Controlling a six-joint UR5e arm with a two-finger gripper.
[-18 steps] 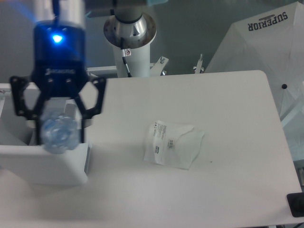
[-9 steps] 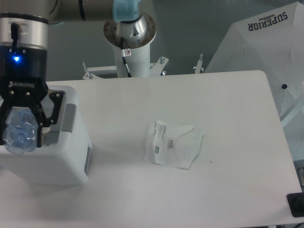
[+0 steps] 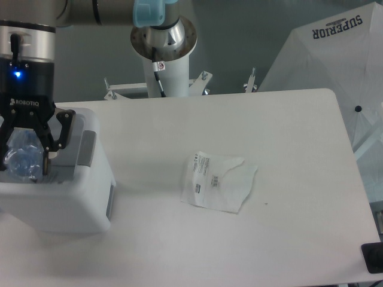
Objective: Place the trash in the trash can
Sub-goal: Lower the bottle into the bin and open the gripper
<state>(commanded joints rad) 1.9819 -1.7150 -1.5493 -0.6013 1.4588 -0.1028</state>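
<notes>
Camera view from above shows a white table (image 3: pixel 287 119) with the trash can (image 3: pixel 66 203) standing at its left edge. The trash can is a white box with rounded corners and a grey panel on the side that faces the middle of the table.

The gripper (image 3: pixel 24 156) hangs directly over the opening of the trash can, at the far left of the picture. A blue light shines on its dark body. Its two black fingers (image 3: pixel 60 128) are set wide around the bottle (image 3: pixel 23 156), and they hold it. The bottle is clear plastic with a bluish look, and it sits between the fingers just above the rim of the trash can, partly inside the opening. I cannot tell whether its lower end touches anything inside.

The pouch (image 3: pixel 216 181) lies flat on the table, well apart from the trash can, to the right of it and near the middle of the table. It is whitish and half transparent, with a small printed label on the part nearest to the trash can.

Behind the table, to the right of the trash can, stands the white base of the arm (image 3: pixel 164 54). A white cloth with the word SUPERIOR (image 3: pixel 311 60) is at the far right corner.
</notes>
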